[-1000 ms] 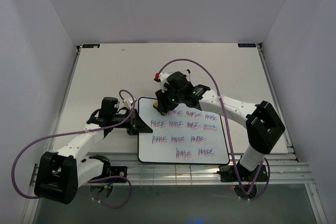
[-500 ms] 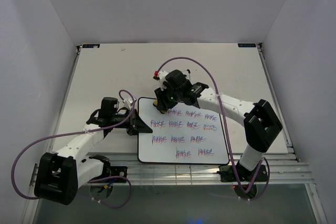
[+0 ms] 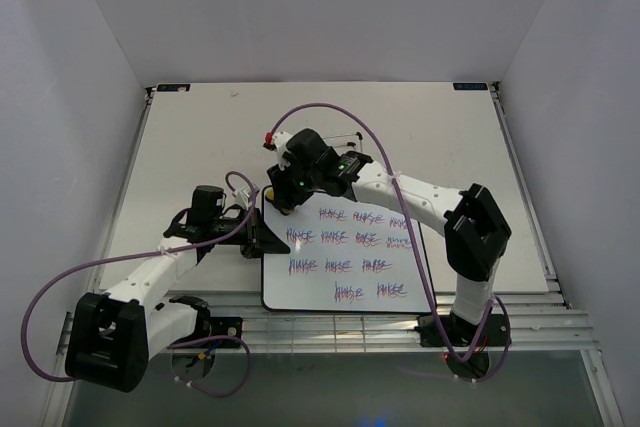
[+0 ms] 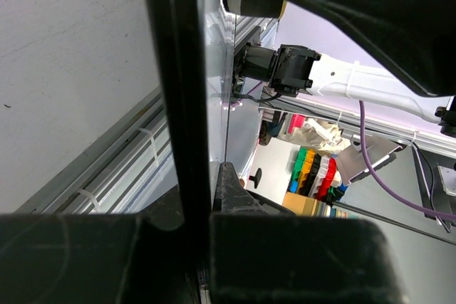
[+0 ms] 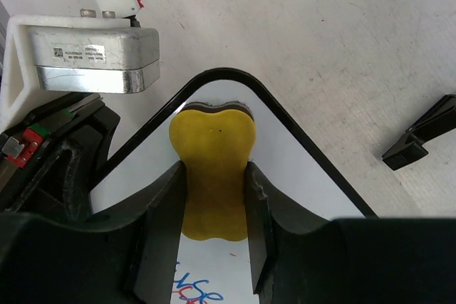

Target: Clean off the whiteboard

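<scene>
A pale counter (image 3: 200,137) is enclosed by plain white walls, and the whiteboard (image 3: 300,292) is laid flat near its front edge, between the two arms. The board's left edge is clamped by the left pincer (image 3: 262,239), which is closed on the black frame (image 4: 178,105) and has not shifted over the last second. A yellow bone-shaped eraser (image 5: 212,147) is gripped between the fingers of the right pincer (image 3: 285,197) and is pressed flat on the board. Within that second the right arm has been swept leftward along the top of the board, so that the eraser is now set in the upper-left rounded corner, just inside the frame, on bare white surface. By this move a scribble at the left end of the top row, already in view earlier, has not been wiped. Four rows of red-blue scribbles (image 3: 355,240) are therefore seen intact, and the erasing is judged to be barely begun; a pass back to the right across the top row appears to be called for. Of containers, only some stacked coloured bins (image 4: 313,172) are made out beyond the counter in the left wrist view, and their contents cannot be told.
</scene>
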Motion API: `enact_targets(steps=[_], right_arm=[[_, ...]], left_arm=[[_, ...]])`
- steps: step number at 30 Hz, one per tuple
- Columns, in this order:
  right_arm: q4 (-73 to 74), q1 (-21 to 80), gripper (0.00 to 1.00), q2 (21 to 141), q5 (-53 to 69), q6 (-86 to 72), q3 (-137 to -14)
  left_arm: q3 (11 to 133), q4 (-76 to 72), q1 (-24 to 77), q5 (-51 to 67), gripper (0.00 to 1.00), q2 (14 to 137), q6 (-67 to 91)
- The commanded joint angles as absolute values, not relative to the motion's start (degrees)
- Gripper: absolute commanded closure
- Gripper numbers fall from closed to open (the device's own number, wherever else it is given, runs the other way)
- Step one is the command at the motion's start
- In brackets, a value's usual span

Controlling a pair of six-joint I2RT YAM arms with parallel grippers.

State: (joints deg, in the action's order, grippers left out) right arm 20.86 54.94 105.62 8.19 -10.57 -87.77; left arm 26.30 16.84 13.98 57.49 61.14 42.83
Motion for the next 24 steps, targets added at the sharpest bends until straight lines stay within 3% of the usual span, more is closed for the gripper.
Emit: enact_targets(steps=[1, 5, 10, 17, 24], right_arm=[[23.8, 54.8, 0.73, 104.9, 4.3, -11.9, -83.6], [24.0, 54.0, 0.73, 101.4, 1.9, -12.7, -78.1], [20.1, 54.9, 0.74, 97.0, 7.2, -15.5, -72.1], [17.5, 61.2, 0.75, 99.8, 8.1, -18.1, -77.5], [18.5, 60.3, 0.75, 101.6, 6.7, -17.5, -76.9]], left_arm=[[27.3, 20.0, 14.3, 42.5, 1.00, 59.6, 38.5], [27.3, 20.3, 14.4, 41.5, 1.00, 59.3, 38.6], [27.3, 20.1, 14.3, 41.5, 1.00, 59.2, 38.6], [27.2, 20.2, 14.3, 41.4, 1.00, 58.4, 38.8], [27.3, 20.9, 14.4, 40.6, 1.00, 57.7, 39.0]])
